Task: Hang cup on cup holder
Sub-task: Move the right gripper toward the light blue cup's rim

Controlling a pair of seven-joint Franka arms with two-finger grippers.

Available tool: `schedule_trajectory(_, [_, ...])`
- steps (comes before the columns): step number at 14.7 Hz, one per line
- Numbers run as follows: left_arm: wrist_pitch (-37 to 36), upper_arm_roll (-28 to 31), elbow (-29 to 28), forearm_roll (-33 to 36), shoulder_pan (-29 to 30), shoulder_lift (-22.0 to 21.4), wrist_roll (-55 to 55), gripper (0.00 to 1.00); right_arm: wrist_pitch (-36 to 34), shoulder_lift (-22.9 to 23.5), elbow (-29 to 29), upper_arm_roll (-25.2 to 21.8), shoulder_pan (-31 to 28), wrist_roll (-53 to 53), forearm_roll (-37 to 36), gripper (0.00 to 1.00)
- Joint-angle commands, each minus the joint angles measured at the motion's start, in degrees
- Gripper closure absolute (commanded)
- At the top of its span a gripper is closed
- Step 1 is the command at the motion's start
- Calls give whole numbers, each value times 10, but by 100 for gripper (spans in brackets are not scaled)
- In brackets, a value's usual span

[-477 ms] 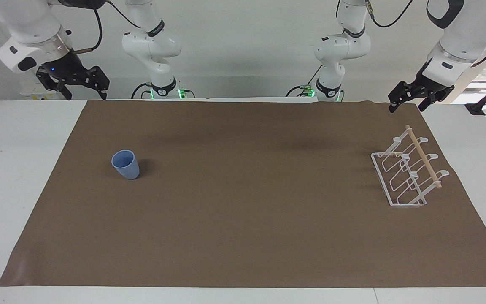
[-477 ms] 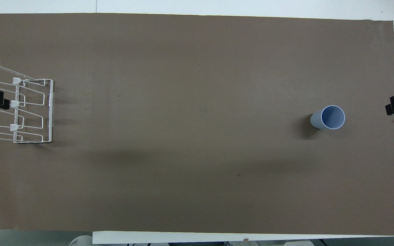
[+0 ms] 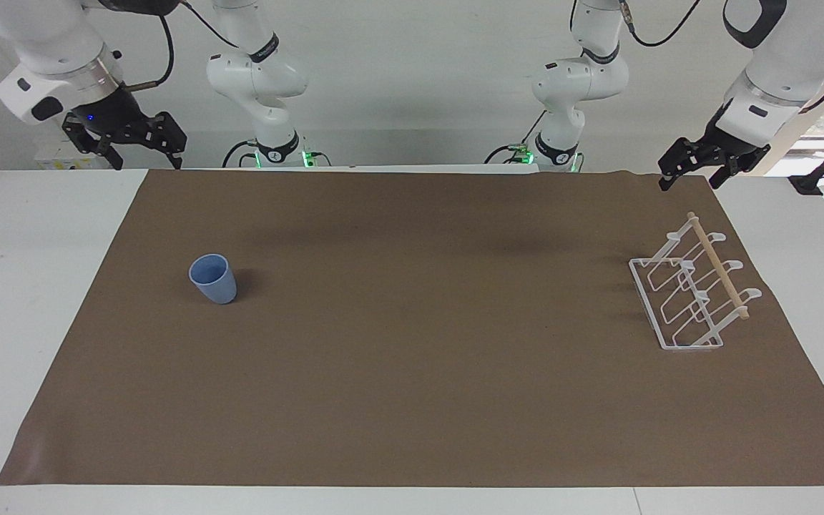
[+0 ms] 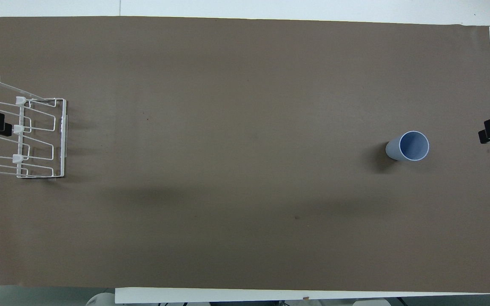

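Barely shifted, my right gripper hangs spread over the table's edge, empty; next I reach for the upright cup. Left gripper waits, spread, above the cup holder.

White table, brown mat covering most of top. On mat: blue cup upright toward right arm's end; white wire rack with wooden dowel toward left arm's end. Well apart.

The cup stands upright on the brown mat (mouth up), well apart from the cup holder.
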Motion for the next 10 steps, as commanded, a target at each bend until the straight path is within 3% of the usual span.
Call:
schedule_trajectory(1, [-2,-5,-12,4,9,-10,7,0,0,-19,-28,-1,-9,-9,14,0])
schedule_trajectory(2, [-2,-5,-14,4,8,-11,7,0,43,-25,-57,-1,-8,-18,14,0])
schedule_trajectory(5, [-3,-5,-24,4,8,-15,6,0,215,-62,-216,-1,-8,-41,16,0])
schedule_trajectory(10, [-1,-5,-45,4,6,-26,6,0,382,-38,-352,-2,-27,-197,57,0])
